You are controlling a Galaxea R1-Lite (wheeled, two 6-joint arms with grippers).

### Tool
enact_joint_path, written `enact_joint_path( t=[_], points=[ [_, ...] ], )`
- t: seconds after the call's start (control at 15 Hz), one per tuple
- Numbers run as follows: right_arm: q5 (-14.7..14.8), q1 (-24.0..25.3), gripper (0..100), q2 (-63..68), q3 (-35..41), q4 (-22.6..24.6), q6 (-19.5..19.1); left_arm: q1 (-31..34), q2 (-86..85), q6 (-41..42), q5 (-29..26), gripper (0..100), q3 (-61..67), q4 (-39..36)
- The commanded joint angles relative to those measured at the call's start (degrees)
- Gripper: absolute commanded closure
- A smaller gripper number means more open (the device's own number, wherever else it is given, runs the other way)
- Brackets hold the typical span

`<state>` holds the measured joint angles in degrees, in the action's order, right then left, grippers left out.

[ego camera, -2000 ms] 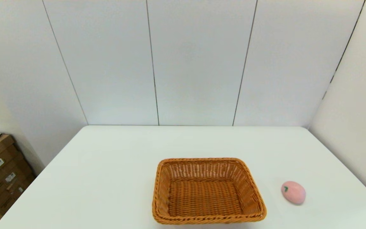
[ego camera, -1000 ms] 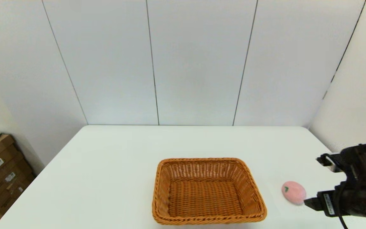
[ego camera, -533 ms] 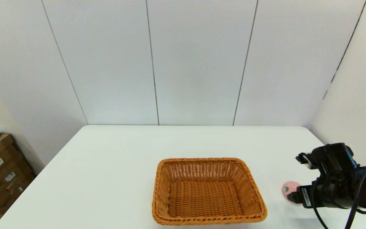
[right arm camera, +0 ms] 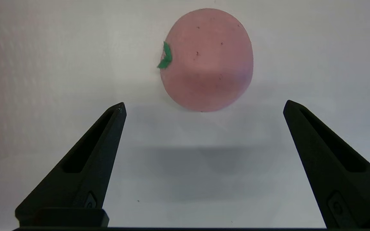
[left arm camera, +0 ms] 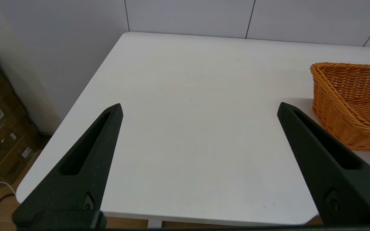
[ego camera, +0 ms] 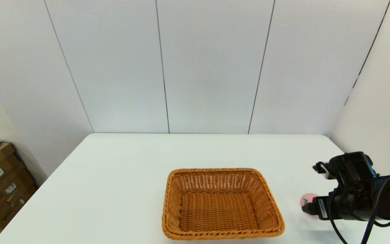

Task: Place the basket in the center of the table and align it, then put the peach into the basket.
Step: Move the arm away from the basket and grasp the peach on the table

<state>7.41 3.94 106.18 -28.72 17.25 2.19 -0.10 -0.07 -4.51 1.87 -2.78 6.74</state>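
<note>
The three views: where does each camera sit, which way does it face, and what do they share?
Head: high, facing forward-down at the table; wicker basket, right pincer at the peach.
Left wrist: behind the open left pincer, over the table's left side; shares the basket with head.
Right wrist: behind the open right pincer, facing the peach; shares it with head.

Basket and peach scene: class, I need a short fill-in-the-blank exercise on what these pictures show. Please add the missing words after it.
1. The peach lies on the table, to the robot's ____ of the basket.
2. The inside of the basket is ____.
3. The right tool is open, and the peach is not yet ____ its fingers.
4. The leaf mark on the peach is ____.

Missing words: right; empty; between; green
</note>
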Motion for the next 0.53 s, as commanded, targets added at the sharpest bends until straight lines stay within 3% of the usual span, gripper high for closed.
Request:
enact_joint_path(
  t=[0.07, 0.13, 0.53],
  points=[
    [0.2, 0.0, 0, 4.0, 0.7, 6.1, 0.2, 0.0, 0.0, -0.1, 0.0, 0, 0.0, 0.0],
    [0.2, -0.1, 100, 5.2, 1.0, 7.7, 0.2, 0.0, 0.0, -0.1, 0.1, 0, 0.0, 0.0],
    [0.2, -0.1, 100, 5.8, 1.3, 8.3, 0.2, 0.0, 0.0, -0.1, 0.1, 0, 0.0, 0.0]
  ],
)
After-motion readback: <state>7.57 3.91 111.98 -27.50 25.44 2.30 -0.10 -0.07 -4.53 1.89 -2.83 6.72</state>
